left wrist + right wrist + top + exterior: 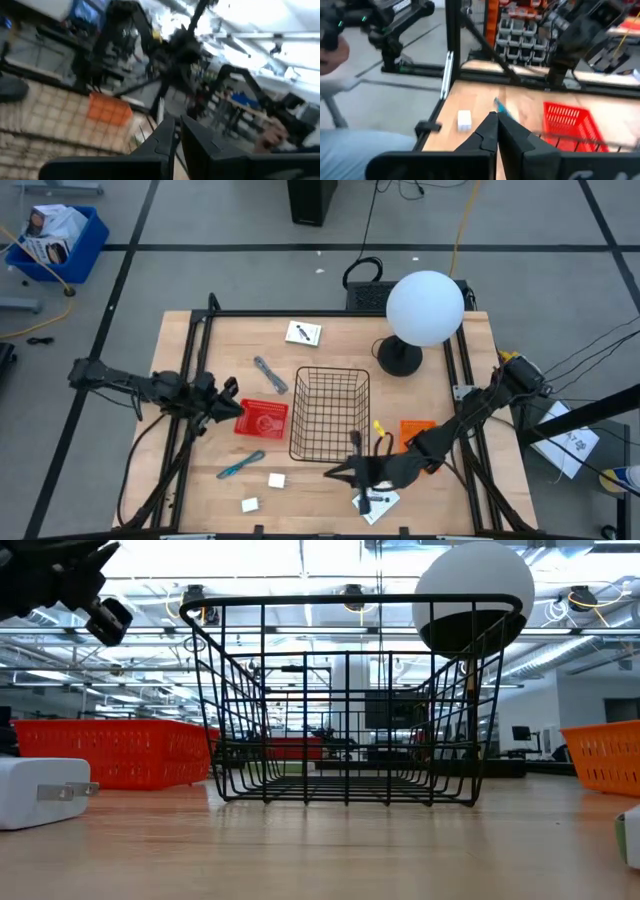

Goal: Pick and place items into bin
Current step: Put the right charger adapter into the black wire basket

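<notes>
Hovering high over the tabletop [320,480] near its front edge, the right claw [335,473] sits clenched and empty, just off the front corner of the black wire bin [330,413] at the tabletop's middle. Nothing shows between its tips in its own wrist view; they meet in a point aimed across the wood toward the left side. One white card [377,504] with black marks lies right beneath that arm near the front edge, so the arm looks placed to work this front strip.

The left claw [227,398] moves at the left side, above the red basket [263,420], tips pinched together and carrying nothing.

The bin appears empty in the low view, so every item is judged yet to be moved. The teal tool [241,465] lies left of the bin toward the front, with two white blocks [276,479] closer to the front edge. The grey bent piece [269,374] rests behind the red basket, and a second card [303,333] sits near the back edge. An orange basket [415,430] stands right of the bin, and a white globe lamp [424,308] occupies the back right corner.
</notes>
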